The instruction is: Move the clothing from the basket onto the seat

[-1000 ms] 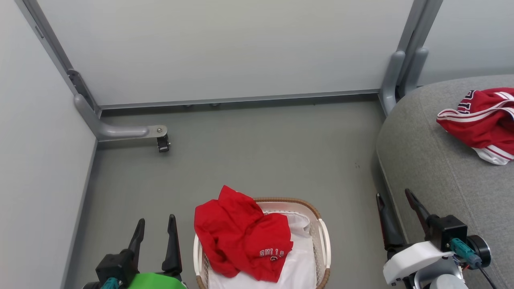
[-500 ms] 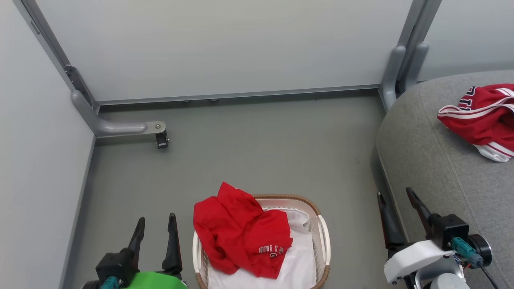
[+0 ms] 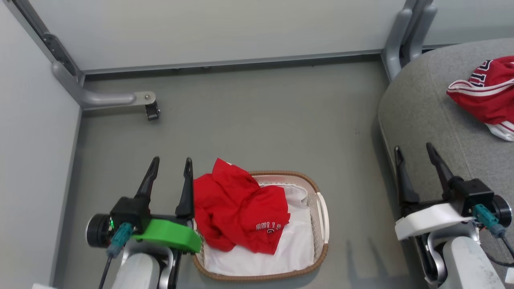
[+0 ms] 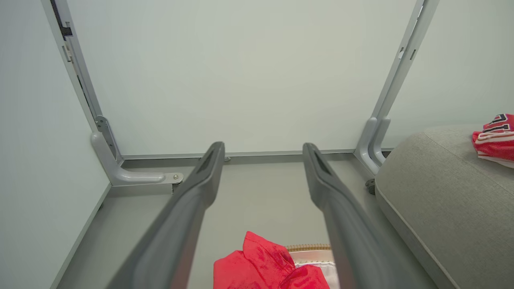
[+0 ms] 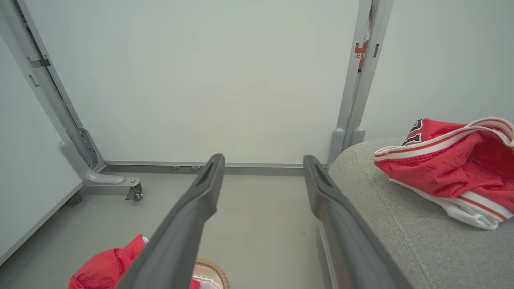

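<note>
1. Rightward, the grey seat (image 3: 425, 104) carries the red shorts (image 3: 486, 92), beyond my right jaws, which stand wide and empty at its edge.
2. The basket (image 3: 322, 212) sits on the floor (image 3: 261, 120).
3. The red shirt (image 3: 241, 208) spills over the basket's left rim, just beside my left jaws, also wide and empty.

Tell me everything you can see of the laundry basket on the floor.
The basket is a small oval tub of white perforated plastic with a brown woven rim and a white handle on its right side. It stands upright on the grey floor, left of the grey seat and apart from it. A white cloth liner lies inside. A crumpled red shirt with white lettering lies in it, spilling over its far left rim.
</note>
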Robot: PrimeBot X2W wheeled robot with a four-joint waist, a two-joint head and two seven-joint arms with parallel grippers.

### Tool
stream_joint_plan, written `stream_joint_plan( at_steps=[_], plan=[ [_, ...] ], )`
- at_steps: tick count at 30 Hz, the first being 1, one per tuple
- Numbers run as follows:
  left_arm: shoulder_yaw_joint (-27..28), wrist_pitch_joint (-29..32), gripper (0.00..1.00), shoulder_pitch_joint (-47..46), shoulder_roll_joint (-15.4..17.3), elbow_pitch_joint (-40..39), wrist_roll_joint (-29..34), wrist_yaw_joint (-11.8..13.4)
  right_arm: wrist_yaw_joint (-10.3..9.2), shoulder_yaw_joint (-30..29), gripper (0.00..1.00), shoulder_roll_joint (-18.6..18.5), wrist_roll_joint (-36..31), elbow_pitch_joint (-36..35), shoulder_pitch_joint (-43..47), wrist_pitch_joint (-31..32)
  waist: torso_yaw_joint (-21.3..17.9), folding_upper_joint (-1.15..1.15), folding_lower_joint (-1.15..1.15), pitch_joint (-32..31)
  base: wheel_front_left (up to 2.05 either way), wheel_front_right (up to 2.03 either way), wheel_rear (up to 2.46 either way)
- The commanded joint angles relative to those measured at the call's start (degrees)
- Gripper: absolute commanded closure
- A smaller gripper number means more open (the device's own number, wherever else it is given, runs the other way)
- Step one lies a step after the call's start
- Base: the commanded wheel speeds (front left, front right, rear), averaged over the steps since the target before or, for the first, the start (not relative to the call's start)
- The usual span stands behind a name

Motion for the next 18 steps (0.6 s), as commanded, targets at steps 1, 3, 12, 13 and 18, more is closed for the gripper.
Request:
stream_joint_plan(
  at_steps=[1,3,12,13,18],
  plan=[
    [-0.6,0.0,0.0,-3.1,0.1,0.6,1.0,-0.5,-0.05,-0.7,0.0,-0.2,-0.5,-0.9,-1.6,-0.1,-1.1,0.0,0.0,5.7,0.0,0.0,0.0],
    [-1.5,0.0,0.0,-6.9,0.1,1.8,2.4,-1.0,-0.05,-1.3,0.0,-0.2,-0.8,-2.0,-3.6,-0.1,-1.8,0.0,0.0,8.9,0.0,0.0,0.0],
    [-7.7,0.0,0.0,-22.6,0.2,13.8,5.7,-2.6,-0.05,-1.3,0.0,-0.2,-0.7,-5.7,-12.2,-0.1,-6.1,0.0,0.0,23.5,0.0,0.0,0.0],
    [-8.3,0.0,0.0,-23.8,0.2,15.3,5.7,-2.7,-0.05,-1.1,0.0,-0.2,-0.6,-6.0,-13.0,-0.1,-6.6,0.0,0.0,24.6,0.0,0.0,0.0],
    [-12.6,0.8,0.0,-29.4,0.2,24.7,6.8,-3.2,-0.05,0.0,0.0,-0.2,0.4,-7.8,-16.4,-0.1,-9.3,0.0,0.0,30.9,0.0,0.0,0.0]
  ],
)
